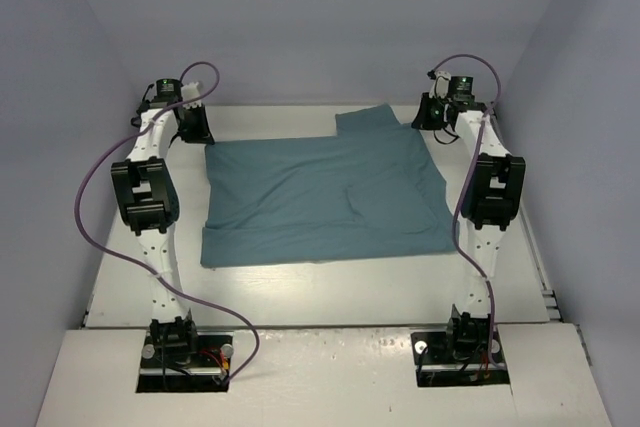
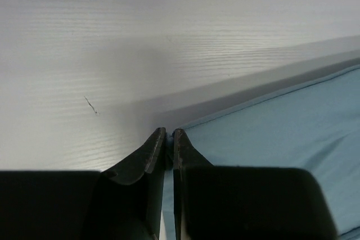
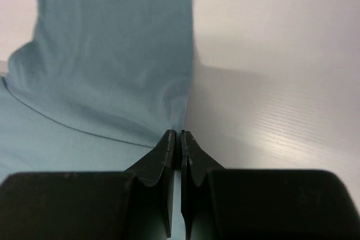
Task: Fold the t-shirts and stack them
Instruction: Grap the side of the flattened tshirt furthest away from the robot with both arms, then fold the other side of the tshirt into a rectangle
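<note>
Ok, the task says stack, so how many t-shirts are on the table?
1: a teal t-shirt spread flat across the middle of the table. Another could lie hidden beneath it.

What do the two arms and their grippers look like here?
Both the left arm and right arm have white links with chunky black joint housings and black bases. A purple cable loops along each. A green light glows near each wrist. The left gripper and right gripper have black fingers tapering to thin wedge tips.
</note>
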Robot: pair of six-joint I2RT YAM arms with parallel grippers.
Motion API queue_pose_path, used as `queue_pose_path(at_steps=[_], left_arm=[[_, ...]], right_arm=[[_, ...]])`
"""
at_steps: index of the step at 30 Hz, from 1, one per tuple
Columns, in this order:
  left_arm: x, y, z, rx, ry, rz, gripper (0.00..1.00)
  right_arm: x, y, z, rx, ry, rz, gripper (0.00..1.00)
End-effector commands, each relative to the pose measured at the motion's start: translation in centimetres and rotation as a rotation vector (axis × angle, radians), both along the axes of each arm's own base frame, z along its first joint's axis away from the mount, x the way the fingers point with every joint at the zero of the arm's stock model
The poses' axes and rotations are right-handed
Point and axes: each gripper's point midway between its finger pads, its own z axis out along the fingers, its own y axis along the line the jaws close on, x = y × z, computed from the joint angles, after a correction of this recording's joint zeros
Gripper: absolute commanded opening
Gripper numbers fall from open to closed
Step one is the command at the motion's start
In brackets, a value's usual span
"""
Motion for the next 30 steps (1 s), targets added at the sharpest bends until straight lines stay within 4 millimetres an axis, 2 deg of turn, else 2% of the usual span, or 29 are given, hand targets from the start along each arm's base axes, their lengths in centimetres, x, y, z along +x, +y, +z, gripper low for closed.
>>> queue_pose_path(at_steps=[1, 4, 5, 7, 11, 13, 14, 18, 22, 26, 30], left_arm=[[0.4, 0.4, 8.4, 0.002, -0.174, 0.01, 0.0], [-0.4, 0.7, 8.2, 0.012, -0.151, 0.046, 0.0], [-1.0, 0.8, 7.1, 0.016, -0.118, 0.054, 0.0], [-2.1, 1.2, 6.5, 0.032, -0.091, 0.076, 0.0], [-3.5, 1.3, 7.6, 0.048, -0.12, 0.093, 0.0], [-4.1, 1.4, 8.6, 0.055, -0.14, 0.106, 0.0], [-4.4, 1.6, 8.3, 0.064, -0.134, 0.118, 0.0], [-6.1, 2.5, 8.8, 0.109, -0.139, 0.165, 0.0], [-7.6, 2.5, 9.1, 0.112, -0.135, 0.186, 0.0], [-9.0, 2.1, 8.2, 0.12, -0.112, 0.189, 0.0], [-10.6, 1.6, 6.3, 0.125, -0.077, 0.191, 0.0]], right_arm=[[-0.1, -1.2, 6.6, -0.039, -0.133, -0.015, 0.0], [-0.9, -1.2, 7.2, -0.042, -0.134, -0.013, 0.0], [-1.4, -1.2, 6.6, -0.042, -0.117, -0.014, 0.0], [-2.2, -1.2, 6.6, -0.047, -0.109, -0.019, 0.0], [-3.6, -1.3, 7.2, -0.061, -0.108, -0.022, 0.0], [-4.4, -1.4, 6.8, -0.064, -0.091, -0.027, 0.0], [-4.6, -1.4, 7.3, -0.065, -0.098, -0.029, 0.0], [-6.1, -1.6, 7.0, -0.079, -0.079, -0.04, 0.0], [-7.5, -1.7, 6.5, -0.085, -0.058, -0.051, 0.0], [-9.5, -1.8, 5.6, -0.091, -0.028, -0.062, 0.0], [-10.9, -1.7, 4.9, -0.082, -0.005, -0.089, 0.0]])
